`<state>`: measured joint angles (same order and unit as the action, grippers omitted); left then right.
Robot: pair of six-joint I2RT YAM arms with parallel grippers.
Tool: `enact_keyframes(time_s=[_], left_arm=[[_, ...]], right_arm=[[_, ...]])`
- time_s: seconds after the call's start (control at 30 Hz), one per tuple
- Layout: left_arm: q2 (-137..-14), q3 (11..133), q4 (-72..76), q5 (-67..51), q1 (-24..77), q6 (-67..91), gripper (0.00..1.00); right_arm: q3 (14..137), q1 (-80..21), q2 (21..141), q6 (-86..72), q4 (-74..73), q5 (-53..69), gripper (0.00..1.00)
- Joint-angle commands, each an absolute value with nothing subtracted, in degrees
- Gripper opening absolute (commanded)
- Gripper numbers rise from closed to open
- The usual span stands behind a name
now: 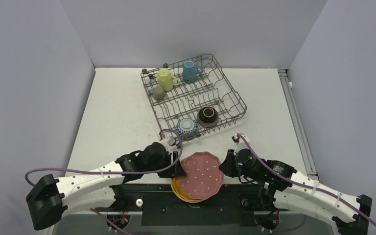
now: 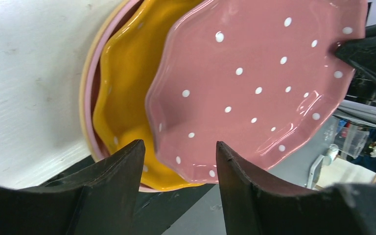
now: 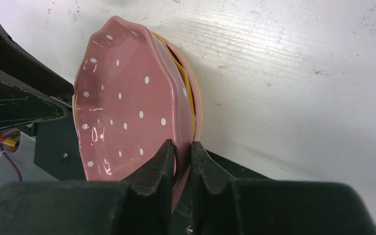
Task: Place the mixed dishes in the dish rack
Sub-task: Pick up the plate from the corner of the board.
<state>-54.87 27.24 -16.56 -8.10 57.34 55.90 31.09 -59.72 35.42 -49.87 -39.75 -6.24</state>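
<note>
A pink white-dotted scalloped plate (image 1: 203,174) lies tilted on a stack of plates at the table's near edge, over an orange plate (image 2: 122,93). My right gripper (image 3: 181,147) is shut on the pink plate's (image 3: 122,112) right rim. My left gripper (image 2: 180,147) stands open at the plate's (image 2: 259,73) left rim, fingers apart and not touching it. The grey wire dish rack (image 1: 235,98) at the back holds a light-blue mug (image 1: 190,72), a pale-yellow mug (image 1: 165,79), a small olive mug (image 1: 158,93), a dark-brown bowl (image 1: 207,116) and a blue-white patterned bowl (image 1: 187,128).
Beneath the orange plate, a pink rim and a tan rim (image 2: 89,83) of further plates show. The stack overhangs the table's near edge above the dark mounting bar (image 1: 196,205). Grey walls close in the table on three sides.
</note>
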Motion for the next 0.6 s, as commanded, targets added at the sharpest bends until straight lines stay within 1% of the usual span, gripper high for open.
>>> enact_keyframes(time_s=[0.0,0.23,0.57], left_arm=[[-56.5,26.1,-8.8,-11.3,57.4,58.0,0.52],[-58.2,22.8,-6.5,-10.9,57.4,59.1,0.52],[-59.1,17.8,3.9,-13.7,57.5,62.4,0.52]], right_arm=[[33.4,-59.9,33.3,-53.4,-31.5,-6.2,0.0],[31.6,-59.9,32.0,-54.5,-30.8,-6.2,0.0],[27.2,-59.9,30.6,-57.1,-27.7,-4.9,0.0]])
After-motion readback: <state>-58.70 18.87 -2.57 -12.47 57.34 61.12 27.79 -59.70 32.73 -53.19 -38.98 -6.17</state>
